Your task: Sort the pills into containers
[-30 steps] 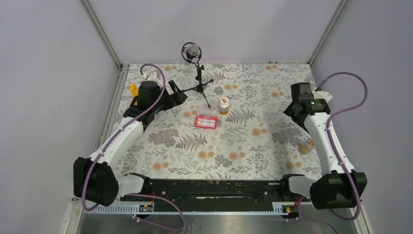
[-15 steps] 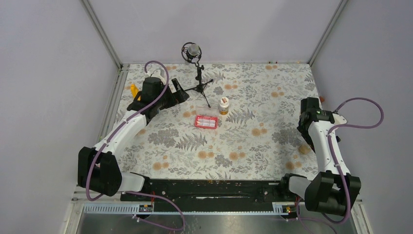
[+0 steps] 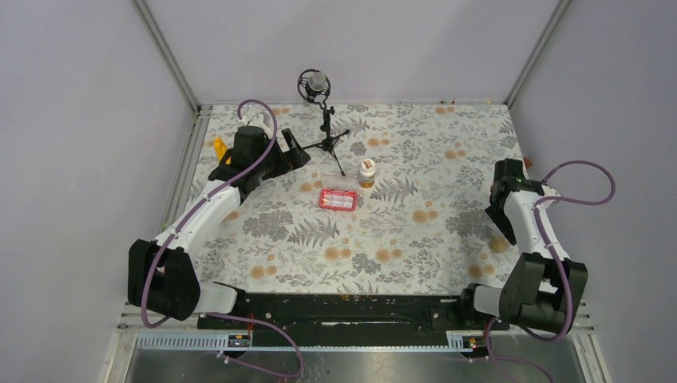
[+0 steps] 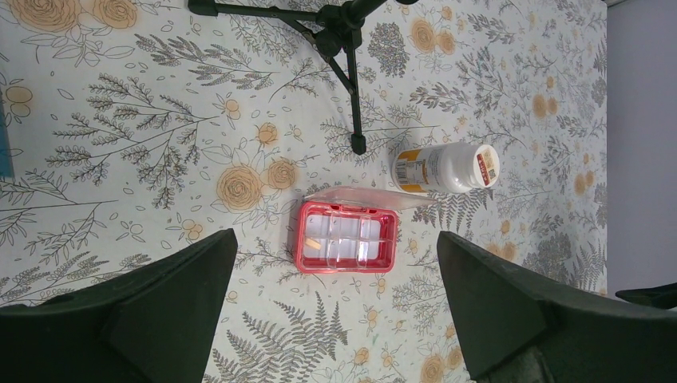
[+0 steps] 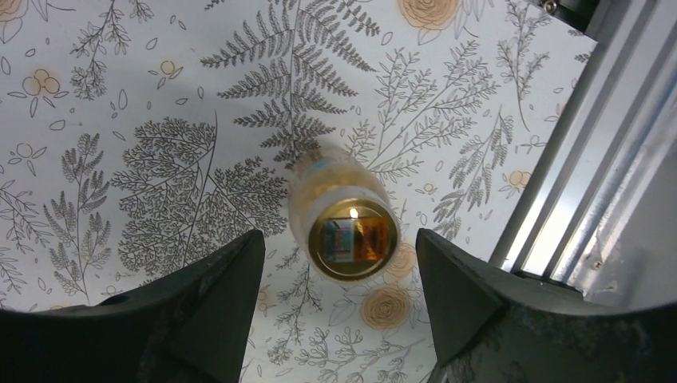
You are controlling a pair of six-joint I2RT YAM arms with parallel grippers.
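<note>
The pink compartment box (image 3: 338,199) lies open mid-table. In the left wrist view (image 4: 346,237) one yellowish-orange pill (image 4: 312,242) lies in a left compartment. The white-capped, orange-labelled bottle (image 3: 366,172) is just behind the box and stands upright. My left gripper (image 3: 297,153) is open and empty, left of and above the box (image 4: 335,311). The clear yellowish bottle (image 3: 501,242) lies by the right edge. My right gripper (image 3: 501,214) is open just above it, its round end (image 5: 351,231) facing the camera between the fingers (image 5: 339,319).
A microphone on a black tripod (image 3: 322,120) stands behind the box, one leg reaching toward the bottle (image 4: 351,96). A toy-brick block (image 3: 218,146) sits at the far left. A metal frame rail (image 5: 575,144) runs right beside the clear bottle.
My right arm has swung toward the front and slightly rightward from the far right to hover over the clear bottle. My left arm drew in a little; its gripper stays near the tripod.
</note>
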